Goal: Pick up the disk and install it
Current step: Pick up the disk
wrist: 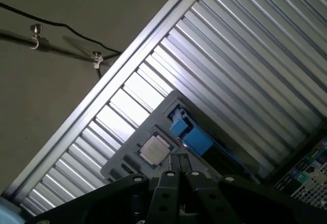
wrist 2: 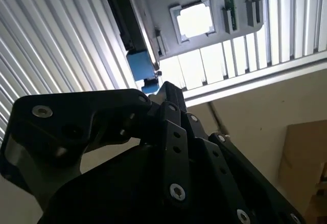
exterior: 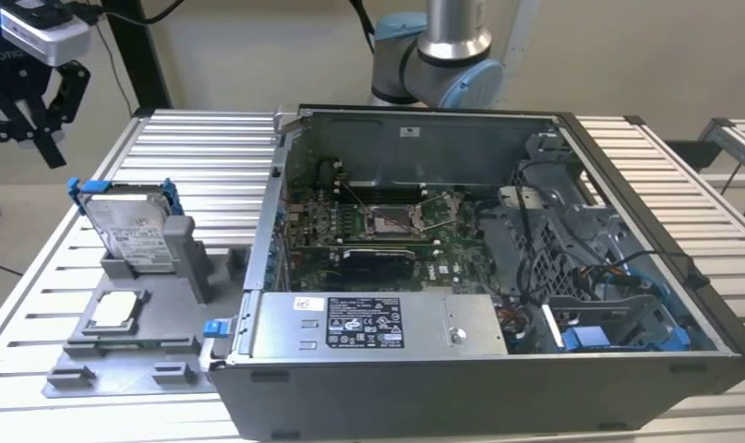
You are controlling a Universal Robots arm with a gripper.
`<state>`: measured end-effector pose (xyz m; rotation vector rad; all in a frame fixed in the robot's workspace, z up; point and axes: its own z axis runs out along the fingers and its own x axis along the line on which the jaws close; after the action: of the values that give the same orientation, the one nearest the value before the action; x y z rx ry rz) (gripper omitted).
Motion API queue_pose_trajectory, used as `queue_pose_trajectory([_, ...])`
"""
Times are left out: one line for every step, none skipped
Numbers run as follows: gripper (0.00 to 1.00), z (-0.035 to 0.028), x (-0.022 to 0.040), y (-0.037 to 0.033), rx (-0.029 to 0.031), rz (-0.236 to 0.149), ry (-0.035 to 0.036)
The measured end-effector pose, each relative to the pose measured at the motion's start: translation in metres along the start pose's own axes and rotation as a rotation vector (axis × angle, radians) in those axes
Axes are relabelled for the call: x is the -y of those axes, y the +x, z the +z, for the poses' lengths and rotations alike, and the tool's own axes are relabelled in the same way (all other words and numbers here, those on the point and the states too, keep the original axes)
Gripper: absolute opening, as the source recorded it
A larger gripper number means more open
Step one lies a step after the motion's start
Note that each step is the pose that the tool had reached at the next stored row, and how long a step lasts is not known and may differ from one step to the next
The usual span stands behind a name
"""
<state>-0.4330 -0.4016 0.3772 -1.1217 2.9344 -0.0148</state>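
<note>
1. The black pincer [wrist: 179, 160] looks closed and empty, though its tips show poorly.
2. The silver-grey metal disk in its blue plastic carrier [exterior: 132, 226] stands upright in a grey holder [exterior: 190, 251] on the slatted tabletop [exterior: 187, 143].
3. In the exterior view it lies below the pincer, toward that view's right, well apart.

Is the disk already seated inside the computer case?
No, the disk stands upright in a grey holder on the table, at the exterior view's left of the open case.
</note>
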Motion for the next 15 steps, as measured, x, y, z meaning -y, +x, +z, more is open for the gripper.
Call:
queue_pose_trajectory([0.0, 0.0, 0.0, 0.0, -0.0006, -0.011, 0.0008])
queue_pose_trajectory([0.0, 0.0, 0.0, 0.0, -0.0013, -0.022, 0.0017])
queue_pose_trajectory([0.0, 0.0, 0.0, 0.0, -0.0019, -0.033, 0.0025])
queue_pose_trajectory([0.0, 0.0, 0.0, 0.0, -0.0026, -0.044, 0.0035])
queue_pose_trajectory([0.0, 0.0, 0.0, 0.0, -0.0034, -0.056, 0.0045])
queue_pose_trajectory([0.0, 0.0, 0.0, 0.0, -0.0042, -0.067, 0.0055])
queue_pose_trajectory([0.0, 0.0, 0.0, 0.0, -0.0049, -0.077, 0.0065])
queue_pose_trajectory([0.0, 0.0, 0.0, 0.0, -0.0059, -0.088, 0.0076])
queue_pose_trajectory([0.0, 0.0, 0.0, 0.0, -0.0068, -0.099, 0.0087])
queue_pose_trajectory([0.0, 0.0, 0.0, 0.0, -0.0075, -0.11, 0.0097])
queue_pose_trajectory([0.0, 0.0, 0.0, 0.0, -0.0082, -0.122, 0.0107])
queue_pose_trajectory([0.0, 0.0, 0.0, 0.0, -0.0088, -0.134, 0.0115])
queue_pose_trajectory([0.0, 0.0, 0.0, 0.0, -0.0093, -0.145, 0.0123])
queue_pose_trajectory([0.0, 0.0, 0.0, 0.0, -0.0099, -0.157, 0.0131])
queue_pose_trajectory([0.0, 0.0, 0.0, 0.0, -0.0106, -0.168, 0.014])
